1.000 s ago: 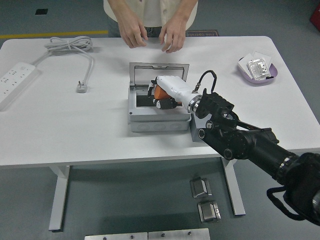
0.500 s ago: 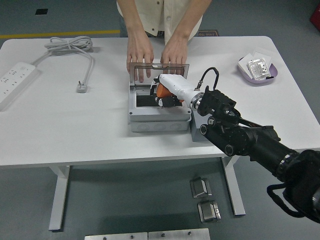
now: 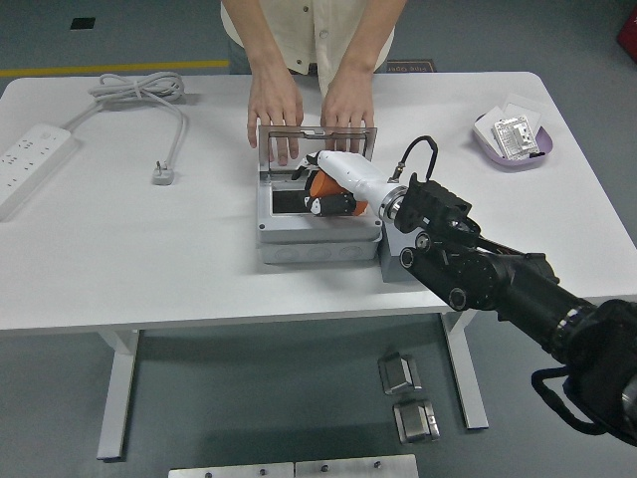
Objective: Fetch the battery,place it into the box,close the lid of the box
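One robot hand [image 3: 333, 189], the right, reaches from four o'clock into a grey box [image 3: 318, 239] at the middle of the white table [image 3: 149, 269], its white shell and dark fingers [image 3: 333, 206] curled around an orange battery [image 3: 320, 186] held inside the box's opening. Most of the battery is hidden under the hand, so its long axis and heading cannot be made out; only orange patches show on either side of a dark finger. The left arm is out of view.

Two hands of a person [image 3: 309, 30] standing at twelve o'clock rest on the box's lid [image 3: 317, 139], which stands raised at the far edge: the person's one hand [image 3: 274, 110] at eleven o'clock of the box, the other hand [image 3: 348, 105] just beside it. The person is cut off above the chest.

One white power strip [image 3: 30, 164] lies at nine o'clock, partly cut off by the frame edge, its cable [image 3: 139, 90] coiled at ten o'clock and ending in one plug [image 3: 163, 174]. One purple tray [image 3: 513, 139] at two o'clock holds white items too small to count.
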You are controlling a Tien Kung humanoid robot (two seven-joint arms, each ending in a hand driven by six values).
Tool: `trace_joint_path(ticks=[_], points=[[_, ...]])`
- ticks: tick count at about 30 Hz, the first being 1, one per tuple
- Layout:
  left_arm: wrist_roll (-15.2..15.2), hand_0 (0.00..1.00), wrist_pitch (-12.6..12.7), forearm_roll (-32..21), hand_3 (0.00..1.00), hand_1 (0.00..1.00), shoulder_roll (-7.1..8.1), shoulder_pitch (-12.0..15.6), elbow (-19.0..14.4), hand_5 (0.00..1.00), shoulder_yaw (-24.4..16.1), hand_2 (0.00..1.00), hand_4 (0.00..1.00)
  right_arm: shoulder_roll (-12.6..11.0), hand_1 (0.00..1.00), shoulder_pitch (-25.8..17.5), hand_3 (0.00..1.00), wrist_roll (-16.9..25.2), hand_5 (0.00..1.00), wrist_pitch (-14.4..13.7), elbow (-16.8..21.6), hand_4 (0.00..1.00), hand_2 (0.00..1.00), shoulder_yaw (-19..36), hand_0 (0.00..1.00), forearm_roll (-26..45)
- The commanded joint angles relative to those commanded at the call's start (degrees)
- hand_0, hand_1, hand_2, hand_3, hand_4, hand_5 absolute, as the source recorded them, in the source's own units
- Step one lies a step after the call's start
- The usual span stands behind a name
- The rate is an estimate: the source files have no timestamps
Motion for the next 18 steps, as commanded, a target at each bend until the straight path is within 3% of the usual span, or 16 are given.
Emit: trace_joint_path(ticks=[3,4,13,18], points=[[0.0,0.615,0.01,-0.05,0.677,0.633,0.01,-0.06,0.0,0.206,0.24,0.634,0.711,0.0,0.532,-0.13,0.716,0.04,0.462,0.02,0.1,0.798,0.61,0.11,0.466,0.19],[0.0,0.615,0.02,-0.07,0.678,0.633,0.01,-0.07,0.0,0.206,0.28,0.634,0.711,0.0,0.59,-0.17,0.75,0.04,0.506,0.03,0.15,0.861,0.636,0.15,0.678,0.2],[0.09,0.614,-0.13,-0.12,0.678,0.631,-0.06,-0.18,0.0,0.204,0.6,0.634,0.71,0.0,0.595,-0.37,0.753,0.04,0.517,0.27,1.44,0.879,0.634,1.07,0.703,0.18],[0.11,0.613,-0.26,-0.23,0.678,0.633,-0.24,-0.13,0.0,0.202,0.75,0.634,0.71,0.0,0.593,-1.01,0.75,-1.14,0.529,1.26,4.7,0.893,0.635,2.54,0.715,-0.9]])
